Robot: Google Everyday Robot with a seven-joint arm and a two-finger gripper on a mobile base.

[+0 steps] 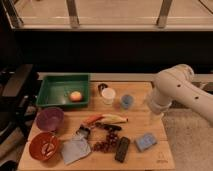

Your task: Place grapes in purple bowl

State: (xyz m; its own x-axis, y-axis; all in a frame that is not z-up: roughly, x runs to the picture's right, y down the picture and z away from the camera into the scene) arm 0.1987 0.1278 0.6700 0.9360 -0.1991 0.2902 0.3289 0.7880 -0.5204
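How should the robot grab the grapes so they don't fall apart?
Best guess: pinch the grapes across the bunch's middle, coming straight down. They lie flat, with the cloth and the black remote close beside them, so a sideways approach looks crowded. The gripper is visible at the table's right edge.

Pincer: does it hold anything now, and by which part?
Nothing seems held. The pincer hangs by the right edge of the table, apart from every object; the grapes lie on the table beside the black remote.
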